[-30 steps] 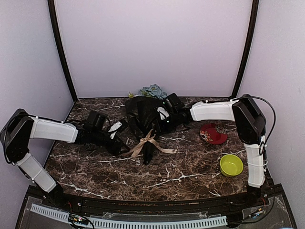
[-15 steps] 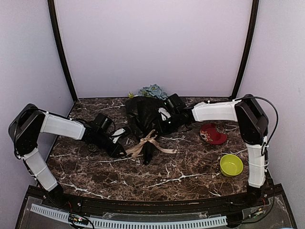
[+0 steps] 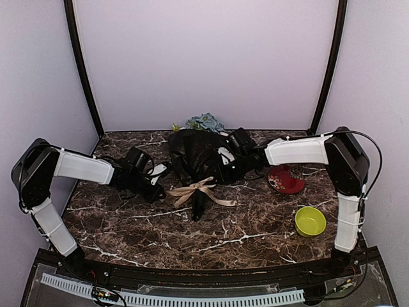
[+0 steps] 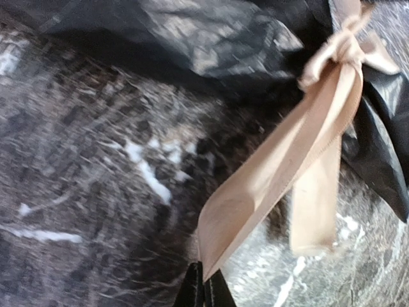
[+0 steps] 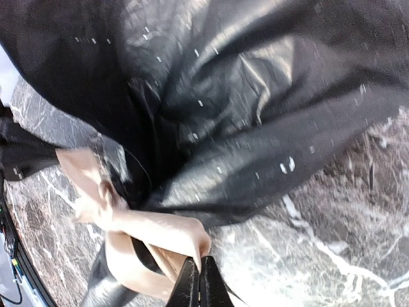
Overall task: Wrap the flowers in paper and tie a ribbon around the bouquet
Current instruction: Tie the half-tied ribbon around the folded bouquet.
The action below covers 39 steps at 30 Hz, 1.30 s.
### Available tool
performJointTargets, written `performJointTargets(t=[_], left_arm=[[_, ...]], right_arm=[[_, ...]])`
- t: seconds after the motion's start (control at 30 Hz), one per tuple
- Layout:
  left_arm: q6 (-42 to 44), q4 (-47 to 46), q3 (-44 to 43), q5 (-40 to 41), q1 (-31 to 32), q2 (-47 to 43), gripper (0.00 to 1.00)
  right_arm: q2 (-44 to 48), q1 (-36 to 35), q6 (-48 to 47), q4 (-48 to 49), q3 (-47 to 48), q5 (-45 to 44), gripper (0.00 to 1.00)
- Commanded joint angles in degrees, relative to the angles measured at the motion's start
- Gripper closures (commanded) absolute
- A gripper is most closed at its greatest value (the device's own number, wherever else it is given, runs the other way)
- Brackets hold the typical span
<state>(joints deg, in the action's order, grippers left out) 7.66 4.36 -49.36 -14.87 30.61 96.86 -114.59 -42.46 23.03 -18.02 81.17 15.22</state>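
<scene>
The bouquet lies on the marbled table, a black paper cone with blue and green flowers showing at its far, wide end. A beige ribbon is tied in a bow round its narrow waist. My left gripper is shut on the end of one ribbon band, pinched right at its tips. From the right, my right gripper is shut on a ribbon loop, which folds over its closed tips. The stems are hidden inside the paper.
A red dish sits right of the bouquet, under the right forearm. A lime green bowl stands nearer the front right. Pale walls close in the table at the back and both sides.
My left gripper has shut on the ribbon end and drawn back to the left. The right arm has shifted slightly right. The bow's loops are pulled out flatter.
</scene>
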Motion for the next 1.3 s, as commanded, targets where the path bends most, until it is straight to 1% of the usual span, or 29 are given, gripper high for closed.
performJointTargets(t=[0.0,0.4,0.53,0.8,0.9,1.27], left_arm=[[-0.37,-4.29,-1.3,3.26,-0.55,-0.6,1.0],[-3.84,-2.67,-3.17,4.56,-2.65,3.58,1.0],[-5.46,-1.74,-2.86,4.56,-3.37,3.69,1.0],[-6.05,-0.9,-2.49,4.02,-3.74,3.51,1.0],[-6.17,-0.73,-2.59,3.78,-3.94,3.73,1.0],[-6.34,-0.19,-2.84,3.27,-4.27,3.97,1.0]], right_arm=[[2.04,1.55,0.32,1.21,-3.74,0.37,1.0],[2.77,5.1,0.46,3.4,-10.9,2.16,1.0],[2.96,5.77,0.4,3.57,-12.79,2.09,1.0],[3.22,7.0,0.12,3.9,-14.72,2.38,1.0],[3.72,7.6,0.26,4.45,-17.42,2.84,1.0],[3.46,8.0,0.35,5.0,-19.02,2.86,1.0]])
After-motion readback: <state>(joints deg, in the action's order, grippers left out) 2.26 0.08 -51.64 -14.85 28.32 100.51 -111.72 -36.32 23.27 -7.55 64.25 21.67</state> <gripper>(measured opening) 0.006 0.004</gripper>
